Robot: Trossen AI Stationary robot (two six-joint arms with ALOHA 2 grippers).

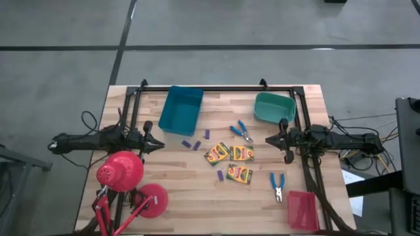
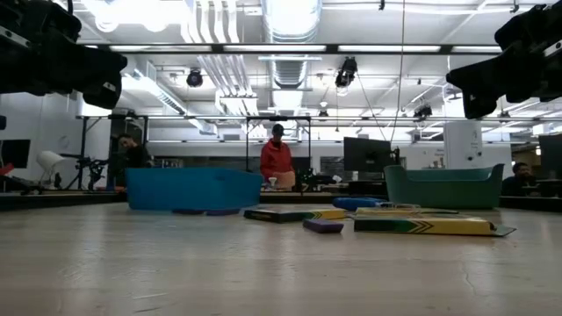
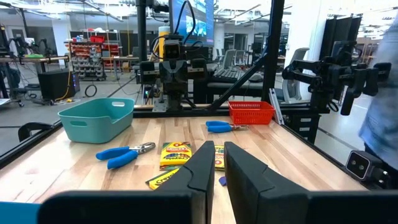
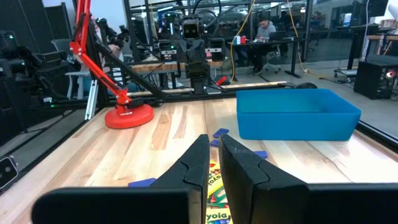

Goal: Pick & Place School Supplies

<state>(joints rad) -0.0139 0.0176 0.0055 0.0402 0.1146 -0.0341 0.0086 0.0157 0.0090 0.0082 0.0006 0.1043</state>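
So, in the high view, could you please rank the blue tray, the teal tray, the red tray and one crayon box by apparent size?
1. Blue tray
2. Teal tray
3. Red tray, nearly the same size, so unsure against the teal one
4. Crayon box

The scene is lit evenly by ceiling lights [image 2: 290, 22], which are blown out to glare in the low view. Soft shadows are cast on the table [image 1: 197, 196], whose near surface is blurred there.
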